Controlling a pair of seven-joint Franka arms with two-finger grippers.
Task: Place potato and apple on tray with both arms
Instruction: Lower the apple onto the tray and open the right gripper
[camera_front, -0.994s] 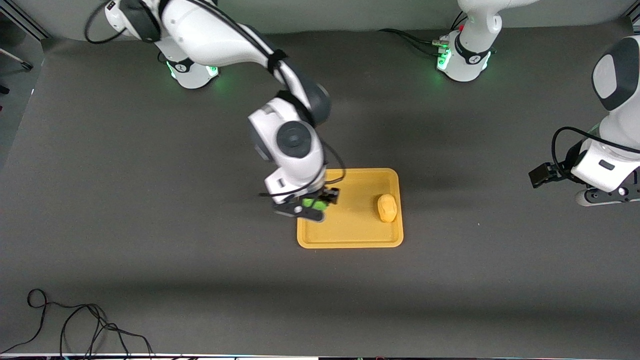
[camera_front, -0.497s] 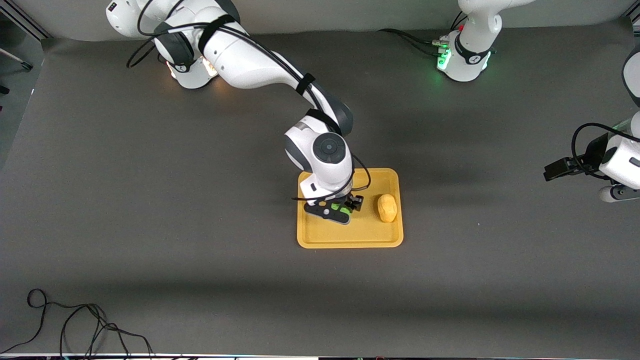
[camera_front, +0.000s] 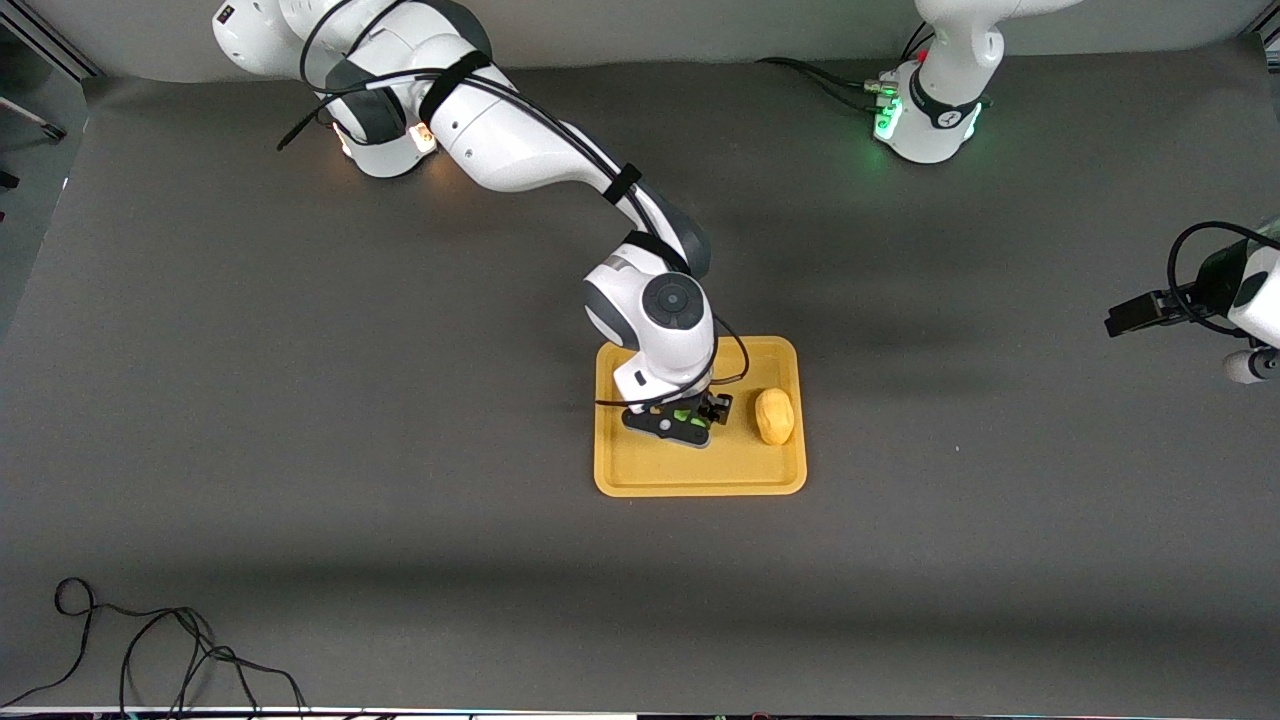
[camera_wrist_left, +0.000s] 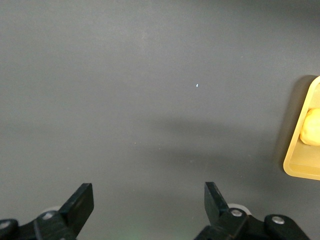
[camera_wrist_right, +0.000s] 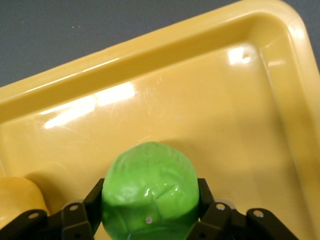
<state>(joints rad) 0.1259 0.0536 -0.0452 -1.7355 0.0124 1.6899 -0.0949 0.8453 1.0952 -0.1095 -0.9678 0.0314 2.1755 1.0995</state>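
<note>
I hold the right gripper (camera_front: 690, 421) clamped on the apple (camera_wrist_right: 149, 186) low over the tray (camera_front: 700, 475), the potato (camera_front: 774, 415) already lying there, the left gripper (camera_wrist_left: 149, 210) waiting spread over bare table, so next I release.

R gripper (camera_front: 686, 422) clamped, L gripper (camera_wrist_left: 147, 210) agape
</note>
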